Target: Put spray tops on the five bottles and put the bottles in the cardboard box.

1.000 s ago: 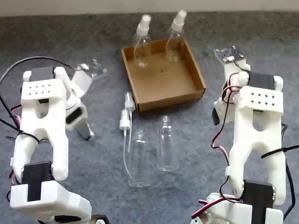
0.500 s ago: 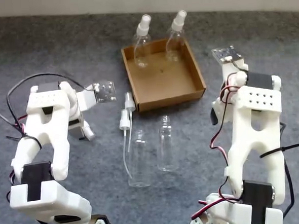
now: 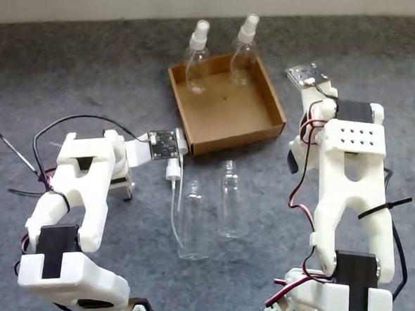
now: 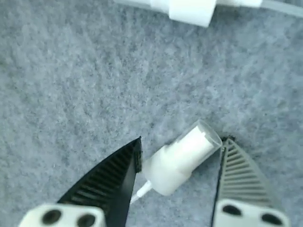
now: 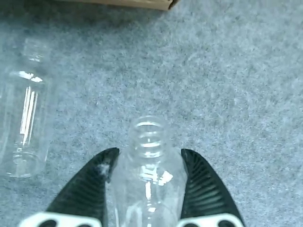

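Observation:
Two bottles with spray tops (image 3: 196,57) (image 3: 244,49) stand at the far side of the cardboard box (image 3: 273,110). Two uncapped clear bottles (image 3: 190,220) (image 3: 229,200) lie on the carpet in front of the box. Loose spray tops (image 3: 173,170) (image 3: 180,139) lie to their left, beside the left arm's wrist (image 3: 162,145). My left gripper (image 4: 182,142) is open, its fingers on either side of one spray top (image 4: 182,158), with another spray top (image 4: 189,7) beyond. My right gripper (image 5: 150,153) is shut on an uncapped bottle (image 5: 149,175), and another bottle (image 5: 26,109) lies farther off.
Grey carpet (image 3: 82,57) covers the table. The right arm (image 3: 352,161) stands to the right of the box and the lying bottles. A box corner (image 5: 142,4) shows beyond the held bottle. Cables loop around both arms.
The left arm has swung right and come down, bringing its gripper over the loose spray tops. The right arm has shifted slightly to the left.

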Motion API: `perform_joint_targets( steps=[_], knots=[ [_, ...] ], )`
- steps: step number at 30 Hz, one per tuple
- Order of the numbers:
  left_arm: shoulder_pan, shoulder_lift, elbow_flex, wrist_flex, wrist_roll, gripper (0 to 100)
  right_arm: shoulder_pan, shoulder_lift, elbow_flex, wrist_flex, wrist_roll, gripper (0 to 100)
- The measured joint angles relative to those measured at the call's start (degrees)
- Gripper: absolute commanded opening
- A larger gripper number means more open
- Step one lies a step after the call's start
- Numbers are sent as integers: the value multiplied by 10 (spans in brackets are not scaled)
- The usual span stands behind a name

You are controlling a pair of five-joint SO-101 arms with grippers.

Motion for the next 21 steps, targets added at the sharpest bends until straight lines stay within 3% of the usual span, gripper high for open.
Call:
perform_joint_targets(
  steps=[6,13,21],
  knots=[
    [2,-2,19,-4,0,97,-1,0,0,17,0,4],
    [-25,-1,24,11,0,8,0,0,0,18,0,4],
    [-32,-76,-58,169,30,6,0,-11,0,57,0,4]
  ],
)
